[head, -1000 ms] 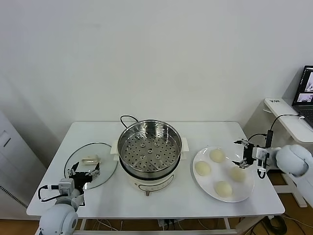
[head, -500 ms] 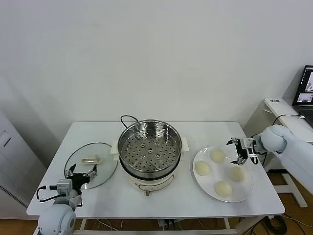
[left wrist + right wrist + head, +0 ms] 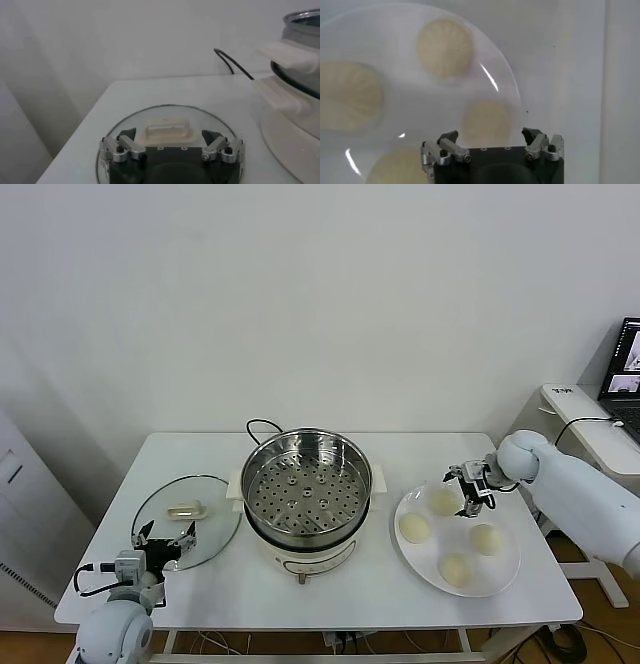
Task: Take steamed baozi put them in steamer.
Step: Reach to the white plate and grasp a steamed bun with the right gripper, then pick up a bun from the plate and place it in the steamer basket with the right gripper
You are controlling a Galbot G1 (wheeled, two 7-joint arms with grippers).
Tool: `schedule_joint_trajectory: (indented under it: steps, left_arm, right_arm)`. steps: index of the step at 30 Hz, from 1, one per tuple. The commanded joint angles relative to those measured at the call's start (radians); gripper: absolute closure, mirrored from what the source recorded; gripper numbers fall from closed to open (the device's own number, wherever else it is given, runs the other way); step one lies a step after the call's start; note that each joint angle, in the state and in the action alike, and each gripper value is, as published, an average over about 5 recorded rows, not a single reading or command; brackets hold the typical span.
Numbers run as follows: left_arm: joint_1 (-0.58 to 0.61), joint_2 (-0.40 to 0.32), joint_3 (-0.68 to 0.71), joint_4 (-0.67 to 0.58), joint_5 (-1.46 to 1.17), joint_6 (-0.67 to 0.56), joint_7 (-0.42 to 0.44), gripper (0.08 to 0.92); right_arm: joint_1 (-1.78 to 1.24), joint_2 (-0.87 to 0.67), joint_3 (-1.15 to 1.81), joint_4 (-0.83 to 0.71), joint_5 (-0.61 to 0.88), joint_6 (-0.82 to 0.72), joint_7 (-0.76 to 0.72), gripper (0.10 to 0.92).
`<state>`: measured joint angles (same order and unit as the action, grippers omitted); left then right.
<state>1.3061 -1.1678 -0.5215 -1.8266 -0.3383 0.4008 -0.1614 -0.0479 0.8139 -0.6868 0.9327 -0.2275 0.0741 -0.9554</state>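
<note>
Baozi: four buns (image 3: 443, 501) sit on the white plate (image 3: 506, 575), right of the steamer (image 3: 306, 487), none inside it yet
Handling: I judge them soft, light and easily dented, maybe a bit tacky
Hold: I'd pinch one gently across the sides of its dome, low down, not on the crown
Right gripper (image 3: 468, 487): fingers spread, empty, poised just above the rear bun
Left gripper (image 3: 165, 540): spread wide, holding nothing, parked by the glass lid (image 3: 185, 514) on the table (image 3: 420, 449)
</note>
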Motion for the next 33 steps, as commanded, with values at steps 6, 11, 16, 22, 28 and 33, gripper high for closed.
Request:
schedule_joint_trajectory:
  steps: [6, 11, 16, 22, 28, 33]
  left_arm:
    - [0.004, 0.002, 0.0, -0.002, -0.001, -0.001, 0.005, 0.177]
    - [0.006, 0.0, -0.001, -0.004, -0.001, -0.001, 0.003, 0.177]
    - [0.01, -0.002, -0.004, -0.008, -0.001, -0.001, 0.001, 0.177]
    - [0.021, -0.005, -0.009, -0.02, -0.001, 0.001, -0.001, 0.177]
    - [0.028, -0.007, -0.009, -0.03, -0.005, 0.001, -0.003, 0.177]
    - [0.034, -0.006, -0.007, -0.033, -0.011, -0.001, -0.006, 0.177]
  right_arm:
    - [0.015, 0.058, -0.007, -0.078, -0.032, 0.003, -0.017, 0.316]
    - [0.013, 0.056, -0.002, -0.072, -0.024, 0.006, -0.029, 0.405]
    - [0.025, 0.04, -0.016, -0.041, -0.004, 0.009, -0.039, 0.437]
    - [0.112, -0.04, -0.111, 0.078, 0.093, -0.006, -0.056, 0.456]
    - [0.382, -0.152, -0.295, 0.248, 0.25, 0.016, -0.079, 0.465]
    - [0.604, -0.113, -0.413, 0.275, 0.331, 0.099, -0.085, 0.465]
